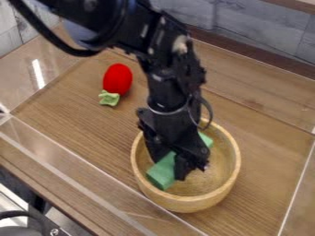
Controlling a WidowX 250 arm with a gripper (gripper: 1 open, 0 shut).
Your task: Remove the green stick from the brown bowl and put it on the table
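Note:
The brown bowl [229,181] sits on the table [74,124] at the front right. My black gripper [179,166] reaches straight down into it and is shut on the green stick [161,172]. The stick lies tilted between the fingers. Its lower end shows at the left of the fingers and its upper end pokes out behind them on the right. It hangs over the bowl's inside, about level with the rim. The arm hides the back of the bowl.
A small red fruit toy [116,80] with a green leaf base lies on the table behind and to the left of the bowl. Low clear acrylic walls [50,152] edge the tabletop at the front and on the left.

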